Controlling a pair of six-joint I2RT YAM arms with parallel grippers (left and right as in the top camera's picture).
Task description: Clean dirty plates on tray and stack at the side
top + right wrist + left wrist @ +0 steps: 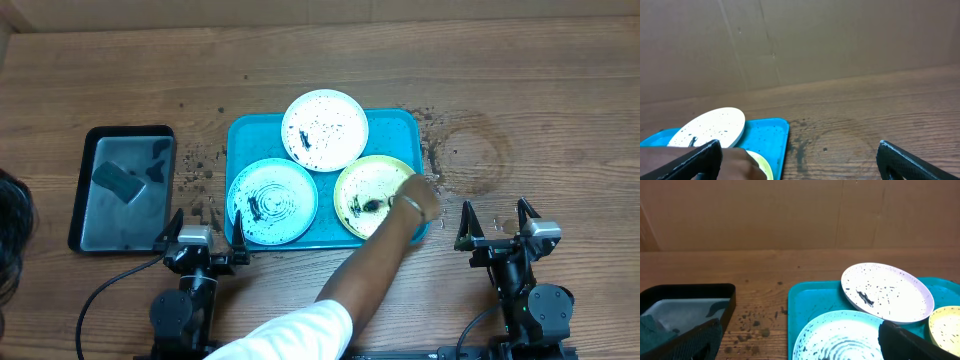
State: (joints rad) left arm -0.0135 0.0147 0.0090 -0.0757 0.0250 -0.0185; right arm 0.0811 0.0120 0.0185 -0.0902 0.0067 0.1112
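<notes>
We see the tray (240, 135) on the worktop (560, 100) with its three plates (324, 130). The teal-rimmed plate (271, 201) lies just ahead of our left gripper (205, 228), which stands wide apart and empty. Our right gripper (495, 222), also apart and empty, sits off the tray's right edge, and a person's hand (415, 195) lies over the lime-rimmed plate (362, 185) nearest it, so we judge the left arm better placed.

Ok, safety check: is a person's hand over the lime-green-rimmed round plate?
Yes, the person's hand covers part of the lime-green-rimmed round plate in the overhead view.
</notes>
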